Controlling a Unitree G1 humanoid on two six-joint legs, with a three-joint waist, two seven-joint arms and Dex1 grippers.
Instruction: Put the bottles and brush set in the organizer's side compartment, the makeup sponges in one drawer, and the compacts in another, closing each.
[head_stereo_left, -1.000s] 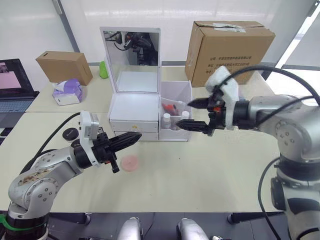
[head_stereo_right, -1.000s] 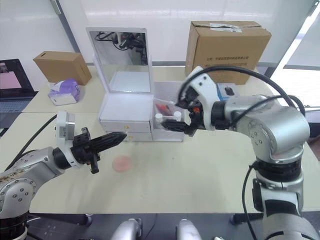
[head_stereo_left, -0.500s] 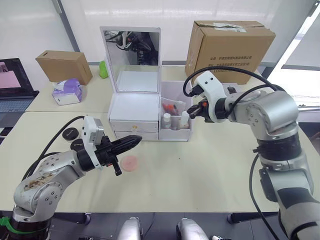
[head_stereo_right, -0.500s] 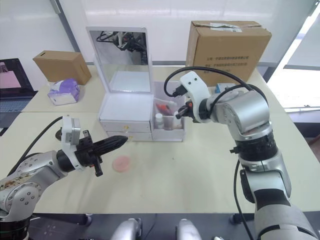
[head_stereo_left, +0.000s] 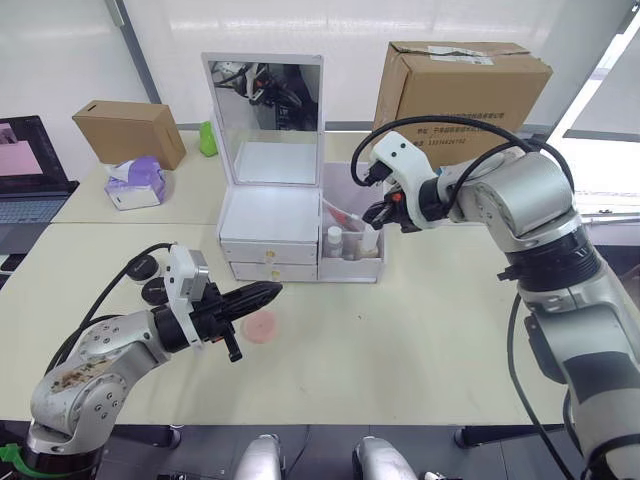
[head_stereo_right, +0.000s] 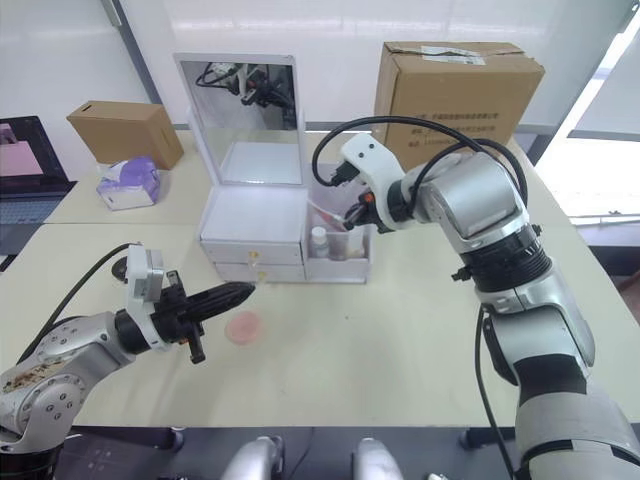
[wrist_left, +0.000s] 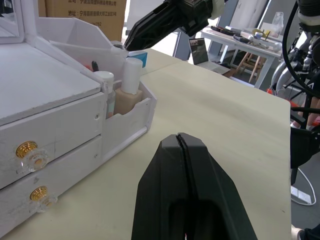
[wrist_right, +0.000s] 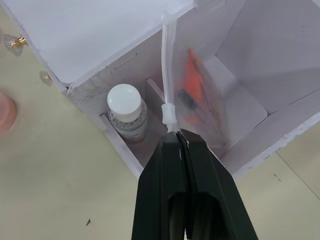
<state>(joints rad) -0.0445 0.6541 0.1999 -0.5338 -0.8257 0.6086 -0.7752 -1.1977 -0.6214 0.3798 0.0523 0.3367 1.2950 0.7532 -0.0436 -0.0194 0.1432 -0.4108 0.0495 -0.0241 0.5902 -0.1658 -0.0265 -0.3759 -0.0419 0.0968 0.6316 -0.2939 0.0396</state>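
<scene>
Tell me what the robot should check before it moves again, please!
1. Brush set down inside the side compartment: ok.
2. Right gripper let go of the brush set: not ok, it is shut on the pouch's top edge.
3. Bottles standing in the side compartment: ok, two are upright at its front.
4. A drawer open for the sponge: not ok, both drawers are shut.
5. Left gripper free to work: ok, shut and holding nothing.
6. Sponge within easy reach: ok, it lies on the table under the left gripper's fingers.
</scene>
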